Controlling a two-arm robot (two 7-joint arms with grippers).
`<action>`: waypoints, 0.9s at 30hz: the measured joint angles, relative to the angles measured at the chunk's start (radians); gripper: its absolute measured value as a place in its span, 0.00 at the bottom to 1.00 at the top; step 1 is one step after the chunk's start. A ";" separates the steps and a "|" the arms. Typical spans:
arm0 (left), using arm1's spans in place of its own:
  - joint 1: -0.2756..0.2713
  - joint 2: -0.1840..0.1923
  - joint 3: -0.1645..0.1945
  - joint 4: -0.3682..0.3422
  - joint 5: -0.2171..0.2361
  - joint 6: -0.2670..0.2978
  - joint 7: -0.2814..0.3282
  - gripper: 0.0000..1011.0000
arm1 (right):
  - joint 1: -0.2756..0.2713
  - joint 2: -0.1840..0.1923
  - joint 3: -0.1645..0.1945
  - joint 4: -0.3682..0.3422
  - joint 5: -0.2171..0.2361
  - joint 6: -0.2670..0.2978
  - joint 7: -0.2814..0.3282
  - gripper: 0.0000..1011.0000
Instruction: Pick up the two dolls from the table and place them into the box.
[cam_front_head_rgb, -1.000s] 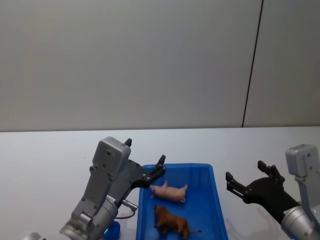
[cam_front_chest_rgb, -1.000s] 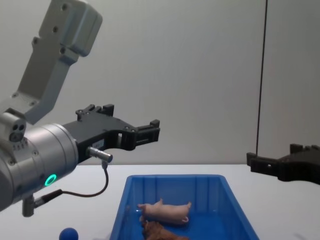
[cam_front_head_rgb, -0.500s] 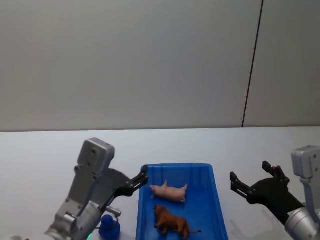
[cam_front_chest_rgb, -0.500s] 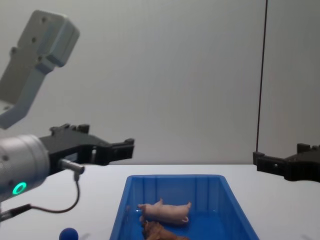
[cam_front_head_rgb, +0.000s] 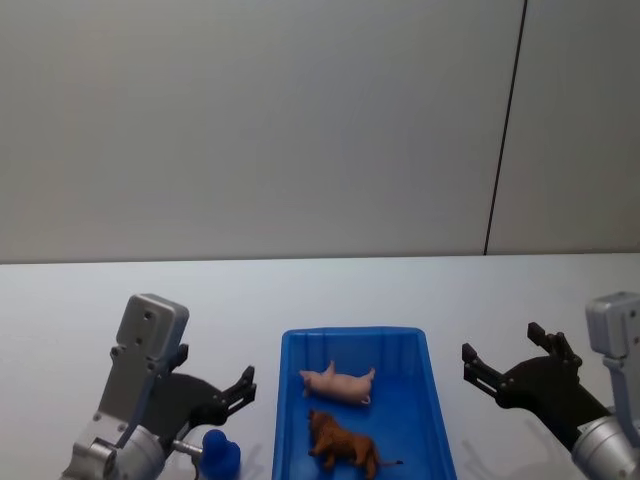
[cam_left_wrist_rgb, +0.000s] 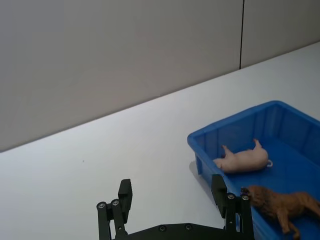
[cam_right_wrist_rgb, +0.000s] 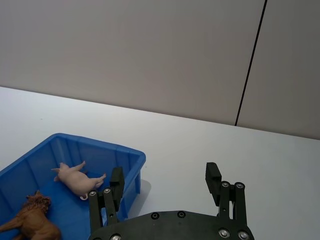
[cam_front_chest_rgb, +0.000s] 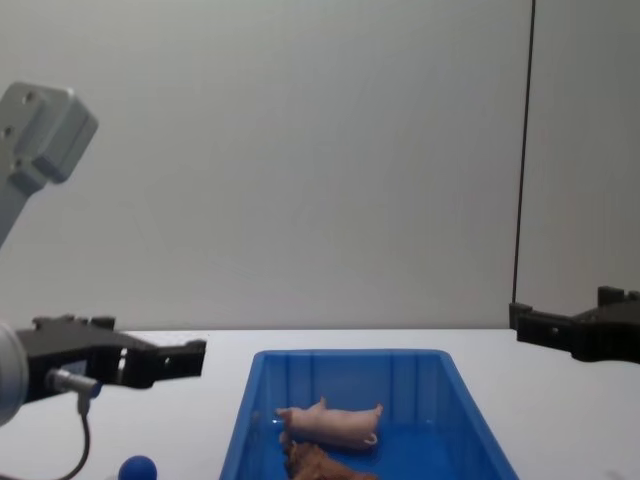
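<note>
Left end effector (cam_front_head_rgb: 232, 395) hangs above the surface (cam_front_head_rgb: 80, 310) with its fingers spread wide and nothing between them; the blue box (cam_front_head_rgb: 431, 400) sits just off to its right side, and a small blue ball (cam_front_head_rgb: 219, 455) lies near it. Right end effector (cam_front_head_rgb: 505, 364) is likewise wide open and empty, hovering on the other side of the box.

Both dolls lie inside the box, between the two end effectors — the pink pig doll (cam_front_head_rgb: 338, 383) farther from the robot, the brown lion doll (cam_front_head_rgb: 342, 444) just nearer, each on its side on the box floor.

Both toys look light and soft, so they would squash under a firm pinch rather than slip. Should either need moving, the plump middle of the body seems the best hold, not a leg or tail. By this layout, the placing appears finished.
</note>
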 joint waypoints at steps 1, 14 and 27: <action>0.002 0.001 -0.001 0.000 -0.004 0.005 0.001 0.99 | 0.000 0.000 0.000 0.000 0.000 0.000 0.000 0.99; 0.018 0.008 -0.012 0.026 -0.045 0.059 0.002 0.99 | -0.001 0.001 0.001 -0.002 0.001 0.000 -0.002 0.99; 0.023 -0.002 -0.010 0.067 -0.050 0.076 -0.025 0.99 | -0.002 0.001 0.001 -0.002 0.001 0.000 -0.003 0.99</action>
